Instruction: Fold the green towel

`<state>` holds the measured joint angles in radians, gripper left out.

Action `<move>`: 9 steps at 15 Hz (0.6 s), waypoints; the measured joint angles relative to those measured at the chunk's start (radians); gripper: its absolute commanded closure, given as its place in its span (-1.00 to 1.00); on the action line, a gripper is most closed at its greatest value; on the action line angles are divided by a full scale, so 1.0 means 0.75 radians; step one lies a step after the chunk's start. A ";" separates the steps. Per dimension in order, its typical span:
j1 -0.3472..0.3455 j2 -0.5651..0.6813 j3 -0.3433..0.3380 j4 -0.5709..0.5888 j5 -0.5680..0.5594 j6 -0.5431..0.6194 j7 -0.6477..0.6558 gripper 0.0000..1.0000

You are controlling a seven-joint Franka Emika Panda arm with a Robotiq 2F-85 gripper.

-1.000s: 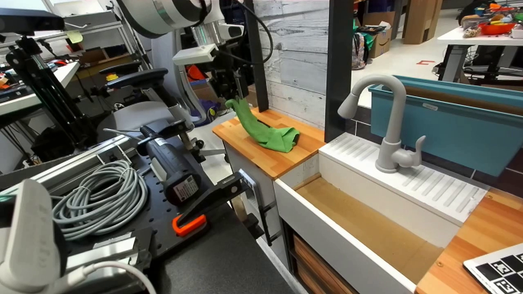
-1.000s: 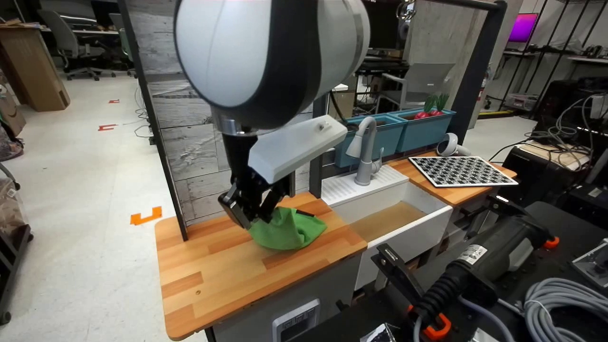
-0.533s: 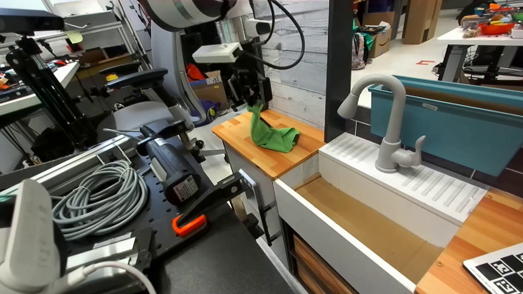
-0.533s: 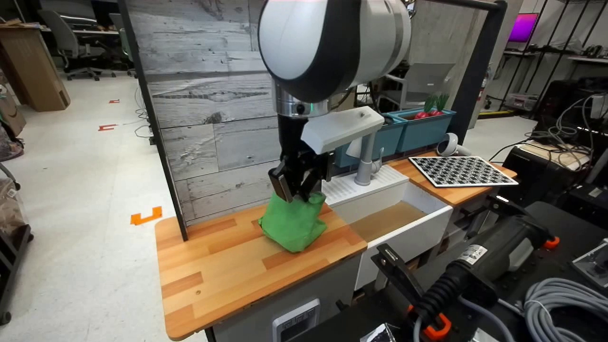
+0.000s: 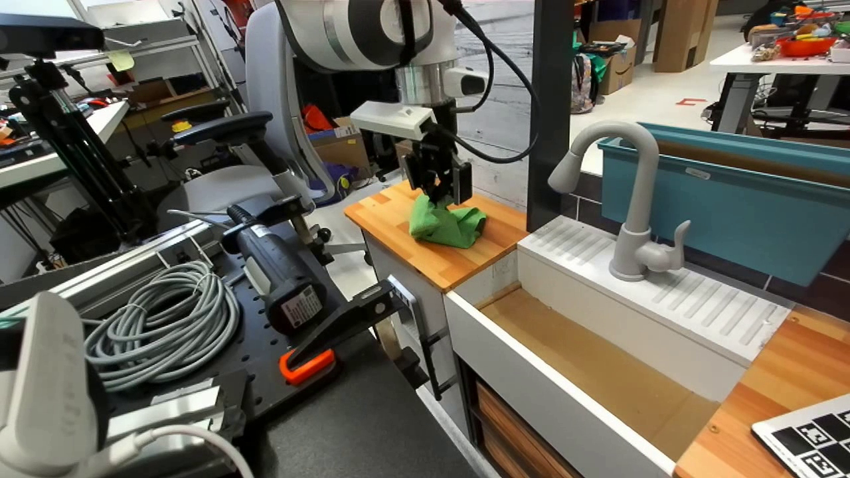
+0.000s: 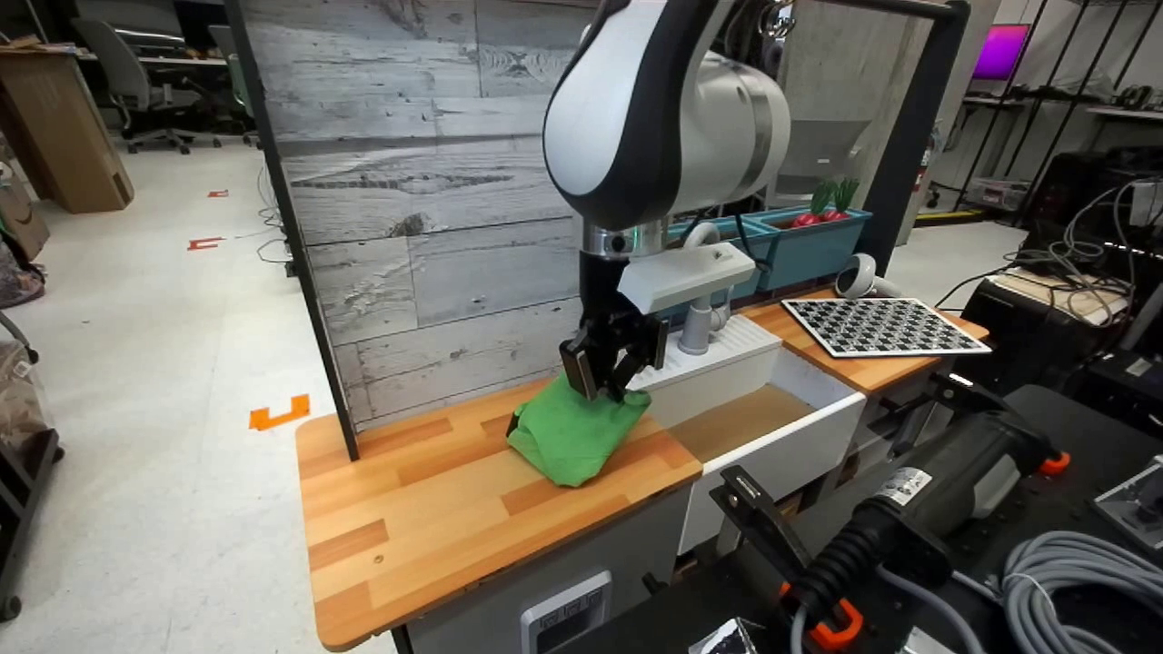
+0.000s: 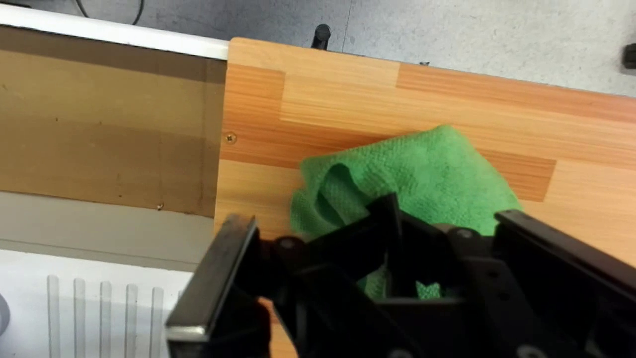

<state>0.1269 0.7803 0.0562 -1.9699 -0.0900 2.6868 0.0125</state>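
Green towel [image 6: 572,440]: one, plain cloth, bunched and partly doubled over, lying on the wooden counter [image 6: 409,509]; upper part raised to the gripper tips. Dark patch at its 9 o'clock corner in an exterior view. In the wrist view, a hollow loop of cloth at its 9 o'clock side and a blunt corner at 1 o'clock. Number of layers cannot be told.

Gripper [image 6: 616,391]: one, black, pointing down, clenched, with green cloth pinched between its tips.

Sink [image 5: 531,388]: one, white, brown-floored; 4 to 5 o'clock from the towel in an exterior view, 9 o'clock in the wrist view.

Faucet [image 5: 643,192]: one, grey, upright on a white grooved ledge [image 5: 578,249]; 3 o'clock from the towel.

Planter [image 5: 724,219]: teal, behind the faucet; also 3 o'clock.

Checkered board [image 6: 881,327]: one, black and white, beyond the sink; 2 o'clock from the towel.
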 measured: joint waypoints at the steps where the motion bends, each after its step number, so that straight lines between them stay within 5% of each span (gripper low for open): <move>1: -0.006 0.028 0.001 0.035 0.003 -0.019 -0.005 1.00; 9: -0.006 0.240 0.008 0.363 0.004 -0.210 -0.007 1.00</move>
<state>0.1227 0.9600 0.0626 -1.6977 -0.0870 2.5292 0.0071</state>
